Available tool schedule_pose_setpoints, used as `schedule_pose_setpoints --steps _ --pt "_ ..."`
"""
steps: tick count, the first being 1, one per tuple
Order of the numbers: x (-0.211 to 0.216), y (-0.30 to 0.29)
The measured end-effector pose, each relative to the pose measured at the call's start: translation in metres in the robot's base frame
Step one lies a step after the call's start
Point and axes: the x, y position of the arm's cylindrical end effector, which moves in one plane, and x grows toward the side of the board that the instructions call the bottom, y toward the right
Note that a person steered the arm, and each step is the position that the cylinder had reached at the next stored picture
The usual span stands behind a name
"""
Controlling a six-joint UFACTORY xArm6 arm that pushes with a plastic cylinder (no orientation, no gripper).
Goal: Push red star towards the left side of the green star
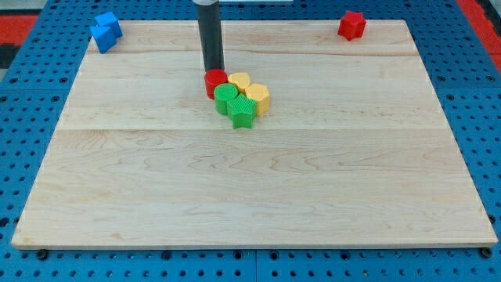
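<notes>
Red star is found well apart from the tool, far off to the view's right of it and slightly toward the view's top, near the tabletop corner. The tool is a plain rod with no jaws, so nothing is held and nothing can be. Its tip is set down against a red cylinder, touching it or very nearly so, on that block's upper side. The green star lies near the tip, toward the view's bottom and right of it, at the lower end of a tight cluster.

The main risk is judged to be the cluster itself. The red cylinder, a green round block and two yellow blocks are packed against one another and the green star. Any drive of the tip toward the view's bottom would shove the cylinder into them, and the green star would be displaced, so the goal spot would shift.

A second risk is judged to be confusion of the red cylinder with the red star, since both are red and only the cylinder is at the tip.

The green star's lower-left side is bare at present. Two blue blocks sit well apart to the tool's left, out of the way.
</notes>
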Motion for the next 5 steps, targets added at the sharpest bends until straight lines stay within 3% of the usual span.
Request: schedule_pose_setpoints --steps 2,3,5 --pt "-0.032 0.016" --pt "-0.032 0.054" --pt "-0.050 0.248"
